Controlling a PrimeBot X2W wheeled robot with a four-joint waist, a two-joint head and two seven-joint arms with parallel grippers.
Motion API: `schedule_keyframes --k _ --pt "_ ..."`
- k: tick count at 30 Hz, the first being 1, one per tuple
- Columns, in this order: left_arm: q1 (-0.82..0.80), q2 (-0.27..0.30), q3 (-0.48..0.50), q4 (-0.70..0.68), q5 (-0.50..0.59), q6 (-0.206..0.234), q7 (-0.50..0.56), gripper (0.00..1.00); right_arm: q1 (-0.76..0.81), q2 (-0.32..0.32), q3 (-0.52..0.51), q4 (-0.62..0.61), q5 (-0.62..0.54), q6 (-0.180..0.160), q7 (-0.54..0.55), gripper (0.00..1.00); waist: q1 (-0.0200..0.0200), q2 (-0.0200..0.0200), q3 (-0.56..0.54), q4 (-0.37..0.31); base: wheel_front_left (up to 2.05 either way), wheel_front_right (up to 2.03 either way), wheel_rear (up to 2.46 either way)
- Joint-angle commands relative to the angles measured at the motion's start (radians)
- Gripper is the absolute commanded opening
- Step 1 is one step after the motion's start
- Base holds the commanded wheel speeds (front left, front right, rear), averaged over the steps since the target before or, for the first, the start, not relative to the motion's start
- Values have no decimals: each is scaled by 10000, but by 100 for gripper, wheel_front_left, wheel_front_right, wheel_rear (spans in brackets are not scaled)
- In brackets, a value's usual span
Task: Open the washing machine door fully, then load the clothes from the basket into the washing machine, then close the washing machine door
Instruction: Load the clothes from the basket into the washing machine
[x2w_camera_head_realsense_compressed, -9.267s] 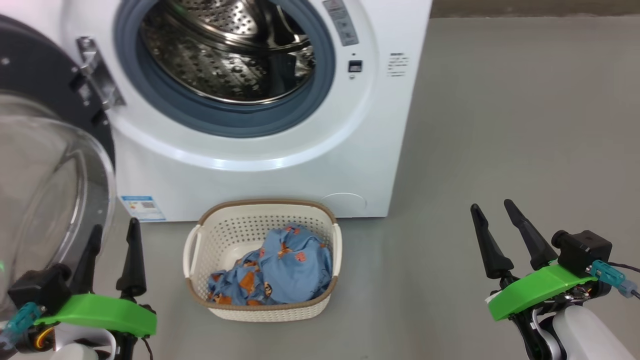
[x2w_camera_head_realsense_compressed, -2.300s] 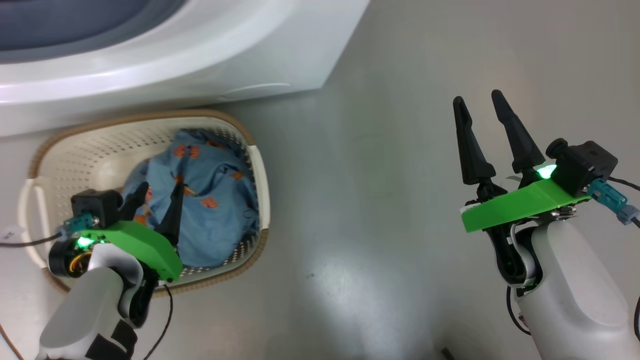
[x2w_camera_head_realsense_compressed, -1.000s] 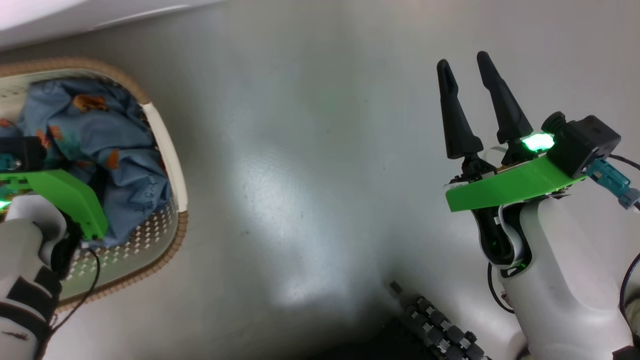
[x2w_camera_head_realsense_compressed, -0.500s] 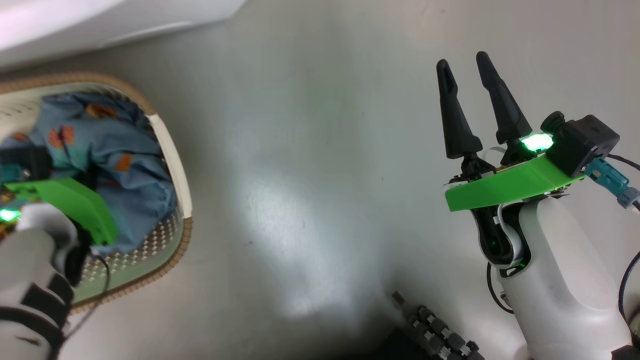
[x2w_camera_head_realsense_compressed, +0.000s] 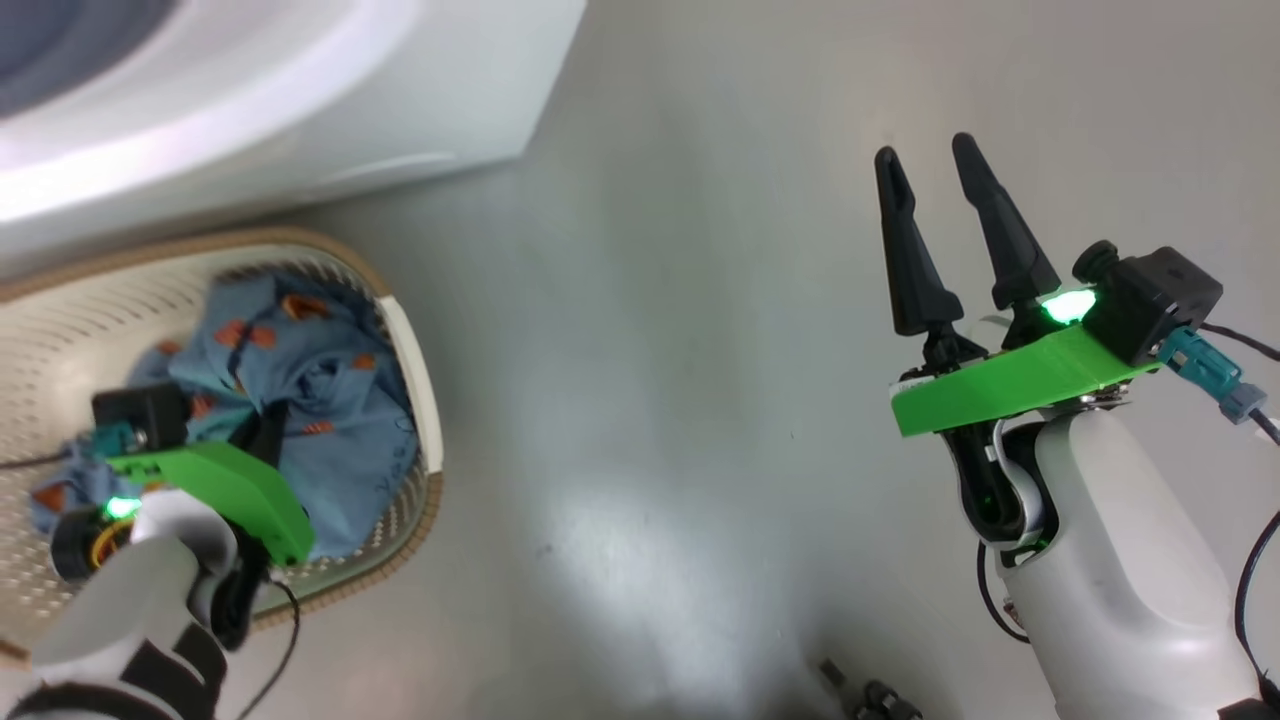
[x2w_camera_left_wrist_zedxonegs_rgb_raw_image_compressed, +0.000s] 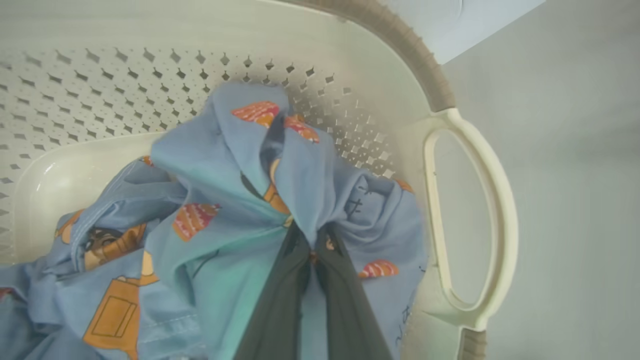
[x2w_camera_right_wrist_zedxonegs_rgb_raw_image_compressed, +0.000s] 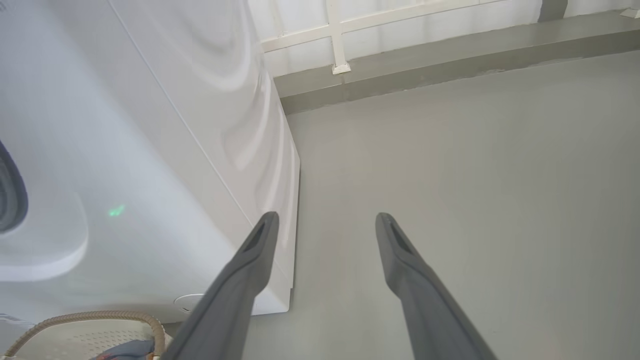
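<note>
Grey floor (x2w_camera_head_realsense_compressed: 700, 400), clothes (x2w_camera_left_wrist_zedxonegs_rgb_raw_image_compressed: 210, 200) pinched in left tool (x2w_camera_left_wrist_zedxonegs_rgb_raw_image_compressed: 314, 245), inside basket (x2w_camera_left_wrist_zedxonegs_rgb_raw_image_compressed: 350, 50)

Head view steeply downward; left wrist close; basket (x2w_camera_head_realsense_compressed: 415, 380) shared

My left gripper (x2w_camera_left_wrist_zedxonegs_rgb_raw_image_compressed: 310, 242) points down, forearm angled forward, fingers pinched together on the clothes (x2w_camera_left_wrist_zedxonegs_rgb_raw_image_compressed: 215, 165). My right gripper (x2w_camera_head_realsense_compressed: 925, 155) hangs off to the side, fingers spread apart.

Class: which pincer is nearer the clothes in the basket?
Left. The left pincer is shut on the clothes inside the basket; the right pincer hangs open over the floor, well apart.
</note>
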Motion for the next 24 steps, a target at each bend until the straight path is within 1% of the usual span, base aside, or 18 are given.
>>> schedule_keyframes --k 1,14,15,17,19,24 --pt "336 258 140 -188 -110 6 -165 0 489 -5 100 -125 -107 46 -92 100 1 0 -784 333 0 0 0" --pt "1290 236 -178 -1449 -555 6 -793 0 1081 -258 38 337 48 46 -92 100 1 0 -2838 1055 0 0 0" --pt "1290 236 -178 -1449 -555 6 -793 0 1081 -258 38 337 48 46 -92 100 1 0 -2838 1055 0 0 0" --pt "1432 247 -6 -1624 -571 6 -818 0 1206 -306 15 377 96 46 -92 100 1 0 -3147 1126 0 0 0" --pt "1561 263 392 -1929 -435 6 -825 0 1355 -354 -37 403 143 46 -92 100 1 0 -3435 1212 0 0 0" --pt "2154 210 1604 -2835 391 6 -828 0 1720 -497 -99 491 223 46 -92 100 1 0 -4081 1445 0 0 0"
